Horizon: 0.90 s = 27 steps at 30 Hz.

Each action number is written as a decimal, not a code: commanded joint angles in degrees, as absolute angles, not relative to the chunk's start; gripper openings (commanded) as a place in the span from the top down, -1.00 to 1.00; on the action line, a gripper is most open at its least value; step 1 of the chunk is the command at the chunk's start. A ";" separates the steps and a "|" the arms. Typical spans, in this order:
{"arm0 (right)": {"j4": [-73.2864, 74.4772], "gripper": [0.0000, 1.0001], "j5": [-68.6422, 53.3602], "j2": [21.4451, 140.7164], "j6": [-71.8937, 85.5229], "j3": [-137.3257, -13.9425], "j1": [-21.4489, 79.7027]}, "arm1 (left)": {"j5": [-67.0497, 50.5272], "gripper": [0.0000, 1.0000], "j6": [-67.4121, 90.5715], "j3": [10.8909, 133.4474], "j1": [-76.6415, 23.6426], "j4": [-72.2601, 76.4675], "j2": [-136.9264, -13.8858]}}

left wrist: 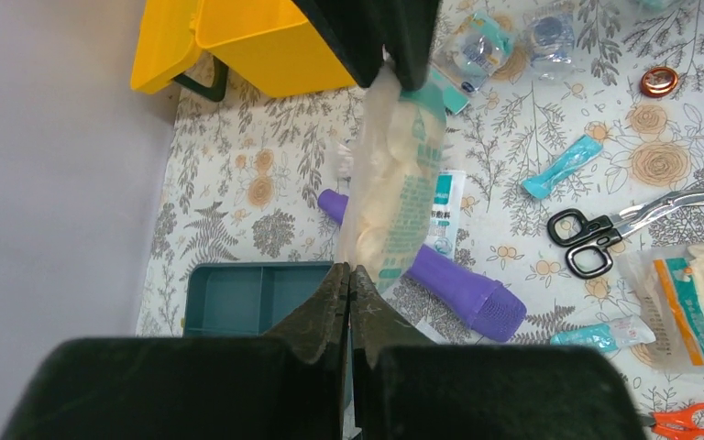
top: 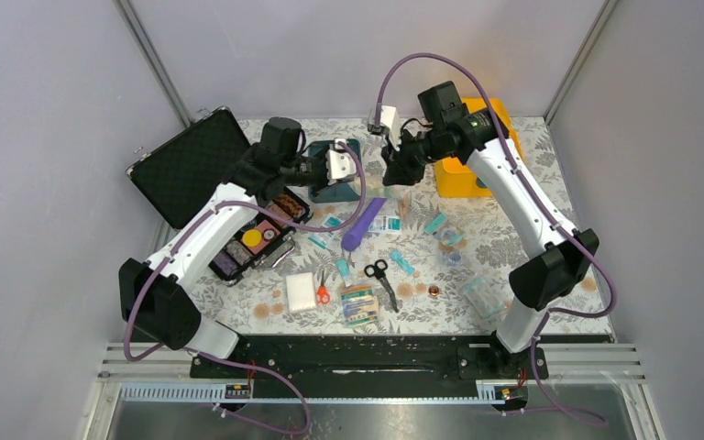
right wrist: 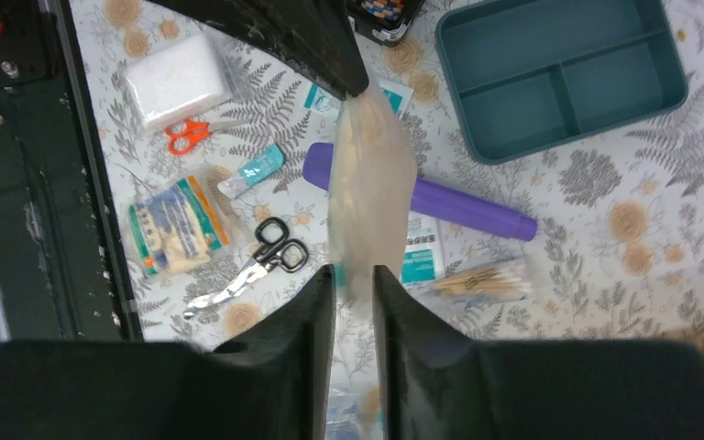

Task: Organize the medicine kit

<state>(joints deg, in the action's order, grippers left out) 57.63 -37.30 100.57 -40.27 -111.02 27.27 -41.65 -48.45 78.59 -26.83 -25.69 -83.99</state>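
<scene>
The medicine kit is a yellow case (top: 472, 156) (left wrist: 257, 37) at the back right, with its teal divided tray (top: 339, 179) (left wrist: 247, 298) (right wrist: 559, 73) lying apart from it on the table. A clear plastic packet of pale contents (left wrist: 394, 174) (right wrist: 371, 174) hangs in the air, stretched between both grippers. My left gripper (left wrist: 349, 270) (top: 357, 170) is shut on one edge of it. The other end lies between the jaws of my right gripper (right wrist: 353, 275) (top: 392, 172), which stand slightly apart.
An open black hard case (top: 192, 165) with colourful rolls sits at the left. Below the packet lie a purple tube (top: 364, 225), a sachet (right wrist: 422, 252), cotton swabs (right wrist: 481, 280), black scissors (top: 380, 275), orange scissors (top: 323, 293), a gauze pack (top: 359, 307) and a white pad (top: 300, 291).
</scene>
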 commanded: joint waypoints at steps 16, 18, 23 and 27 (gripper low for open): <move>51.06 -0.91 -44.75 102.19 -33.09 -109.41 26.03 | -40.30 1.00 -34.51 80.51 -25.27 -19.36 -82.35; 50.53 -0.75 -44.33 103.43 -31.73 -109.99 26.03 | -40.42 1.00 -32.13 80.95 -24.91 -18.75 -82.65; 49.20 -0.42 -42.64 104.80 -29.81 -109.66 25.96 | -40.56 1.00 -29.42 81.04 -24.19 -18.10 -82.58; 48.68 -0.07 -42.46 104.71 -28.56 -109.16 25.86 | -40.53 1.00 -27.59 80.54 -23.27 -18.06 -82.40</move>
<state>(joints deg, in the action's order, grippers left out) 50.63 -41.98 105.32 -31.05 -107.94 26.09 -40.05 -31.07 78.43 -24.10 -21.17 -83.61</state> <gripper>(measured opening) 0.592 0.009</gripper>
